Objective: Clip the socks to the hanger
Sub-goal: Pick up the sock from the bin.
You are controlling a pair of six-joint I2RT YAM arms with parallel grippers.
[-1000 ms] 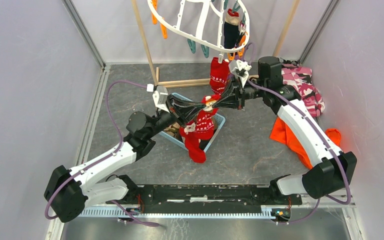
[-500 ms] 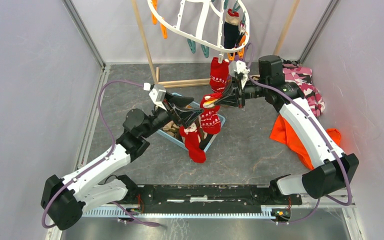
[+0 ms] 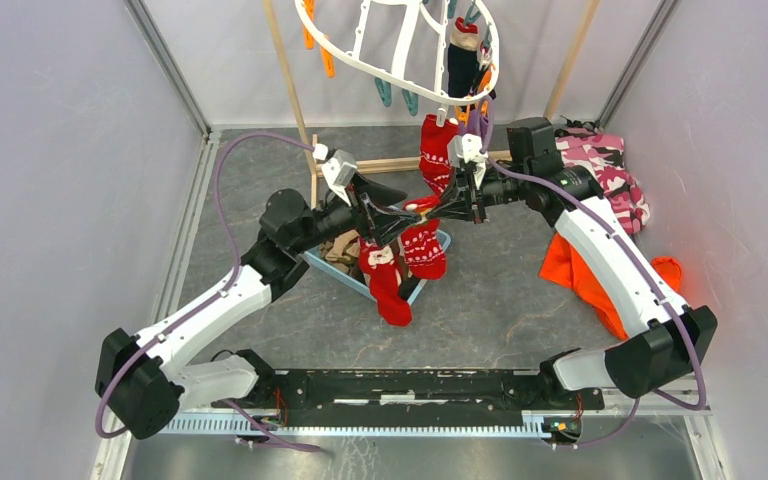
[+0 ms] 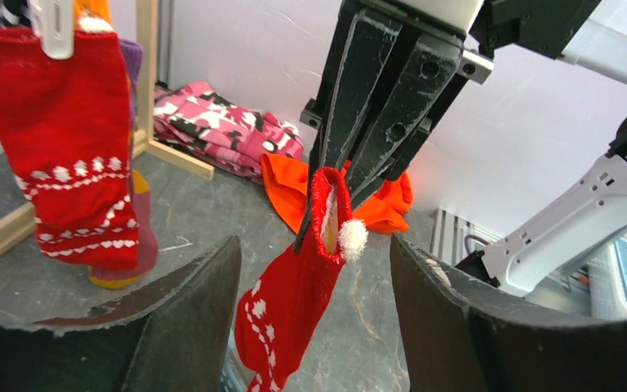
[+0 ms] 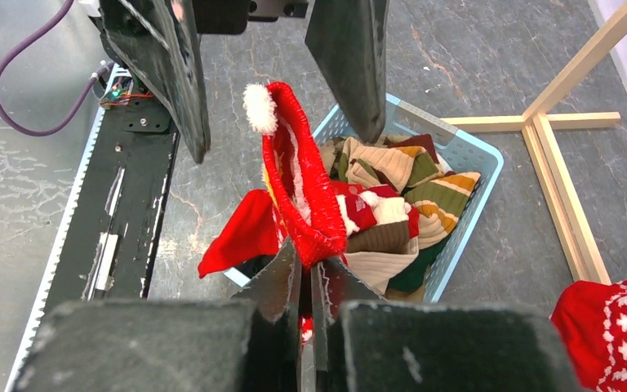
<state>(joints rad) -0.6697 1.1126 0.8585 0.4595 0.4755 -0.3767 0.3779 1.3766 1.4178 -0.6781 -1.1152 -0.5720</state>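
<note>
The red sock point(image 3: 423, 243) with the white patterns dangled in mid-air over the middle of the tabletop point(image 3: 520, 320), cuff uppermost, a white pompom point(image 4: 352, 237) beside its opening. The right gripper point(image 5: 306, 273) had that cuff, jaws squeezed tight on the rim, and the foot hung down just above the pale blue basket point(image 5: 475, 159). And there was the left gripper point(image 4: 314, 245), spread wide, one finger either side of the cuff with daylight showing on both sides, gripping nothing. In the basket lay a heap of socks point(image 5: 392, 192), beige-brown striped, green and red, and one more red one draped over its near rim. Up toward the far edge, the white hanger point(image 3: 360, 50) hung tilted above the tabletop, a second red sock point(image 3: 438, 150) clipped at its lower rim, just beyond the two grippers, and a navy sock point(image 3: 460, 62) clipped higher up. The wooden rack point(image 3: 290, 90) stood at the far edge. Off by the right edge, an orange cloth point(image 3: 570, 270) lay crumpled, and a pink camouflage garment point(image 3: 608, 172) sat in the far right corner.
</note>
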